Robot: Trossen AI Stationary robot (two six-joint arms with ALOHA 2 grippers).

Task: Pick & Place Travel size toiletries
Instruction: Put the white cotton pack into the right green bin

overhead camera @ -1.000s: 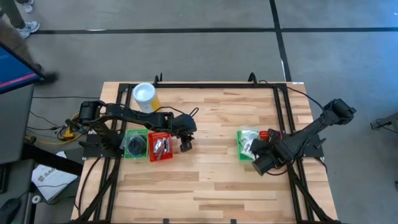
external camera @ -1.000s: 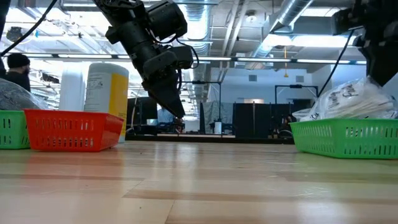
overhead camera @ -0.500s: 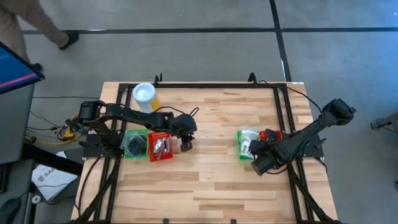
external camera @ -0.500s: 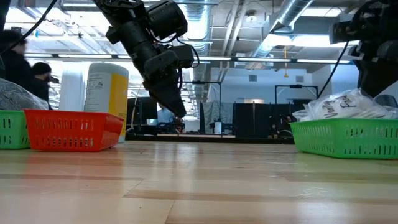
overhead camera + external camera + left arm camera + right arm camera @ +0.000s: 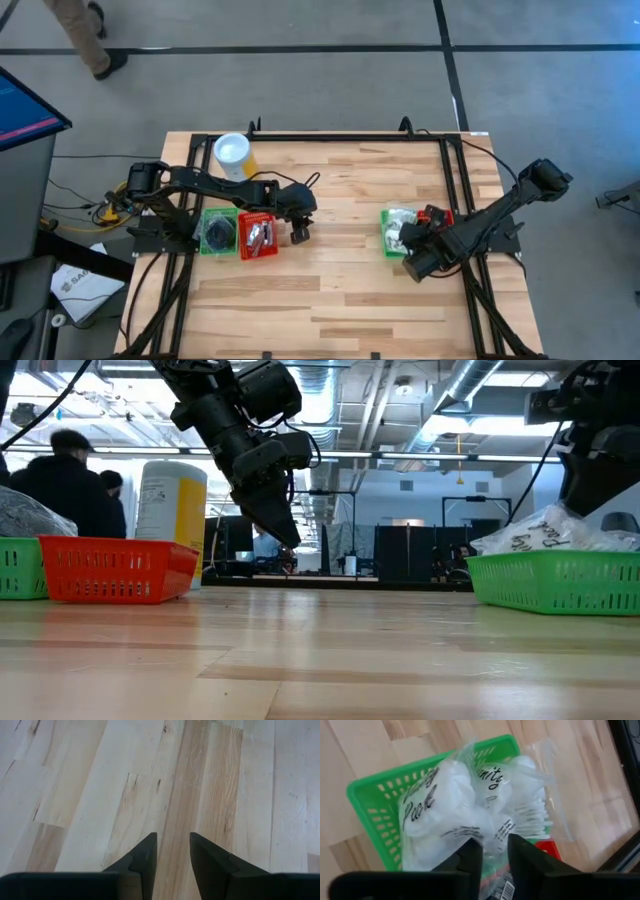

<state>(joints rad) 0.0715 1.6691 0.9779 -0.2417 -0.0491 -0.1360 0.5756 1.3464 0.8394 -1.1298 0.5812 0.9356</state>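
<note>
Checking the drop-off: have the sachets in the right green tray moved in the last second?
Yes. In the low view the white sachets now sit lower, closer to the green tray rim, with the right hand above them.

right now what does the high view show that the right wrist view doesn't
Only the high view shows the left gripper hanging over bare wood beside the red tray, the green tray holding black discs, the yellow cylinder and the whole table.

Only the right wrist view shows the dark print on the white sachets and the right gripper with a narrow gap between its fingers, right above them.

Both show the right-hand green tray full of sachets and the wooden tabletop around it.
</note>
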